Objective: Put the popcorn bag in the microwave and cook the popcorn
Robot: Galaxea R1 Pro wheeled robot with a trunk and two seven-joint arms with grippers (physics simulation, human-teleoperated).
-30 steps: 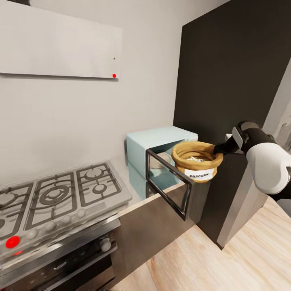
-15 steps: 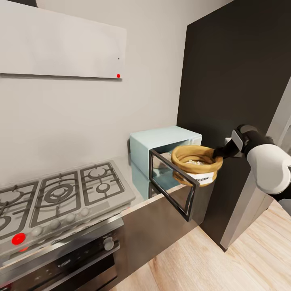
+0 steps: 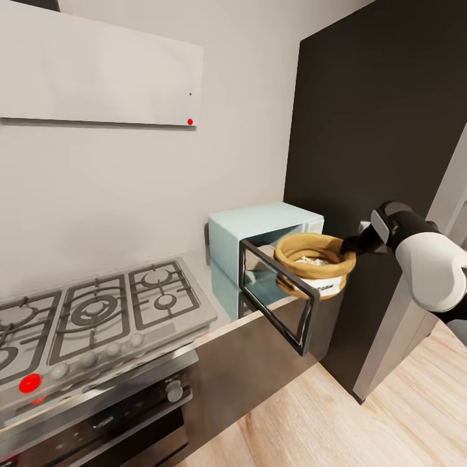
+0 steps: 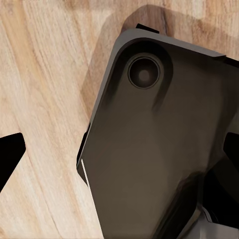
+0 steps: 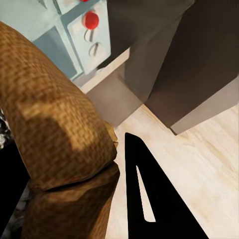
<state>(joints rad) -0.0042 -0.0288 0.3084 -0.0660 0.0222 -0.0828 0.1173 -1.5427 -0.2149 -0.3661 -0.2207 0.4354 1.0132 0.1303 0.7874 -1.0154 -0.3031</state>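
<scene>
The squat brown paper popcorn bag [image 3: 316,264] with a rolled rim and a white label hangs in the air at about four o'clock in the head view, just in front of the mouth of the small pale mint microwave [image 3: 259,227]. Whitish popcorn [image 3: 314,261] shows inside the bag's rim. The microwave's black-framed glass door [image 3: 277,295] stands swung out toward the camera, and the bag sits just beside it on its three-o'clock side, partly hidden behind the door frame.

The right hand [image 3: 354,245], a dark tip on a white and black arm, reaches in from three o'clock and pinches the bag's rolled rim on its far side. In the right wrist view the woven brown rim [image 5: 55,124] looms close, with one dark finger [image 5: 149,194] beside it, and beyond it the microwave's white panel with a red dot and two knobs [image 5: 89,35].

The microwave stands on the grey metallic bench [image 3: 214,285] against the pale wall. At eight o'clock lies the inset gas hob [image 3: 97,314], with a dark tall cabinet [image 3: 383,130] at two o'clock.

In the left wrist view, a dark grey part of the robot [image 4: 159,149] sits above light wood plank floor [image 4: 45,99]; whether the left hand is spread or closed I cannot tell.
</scene>
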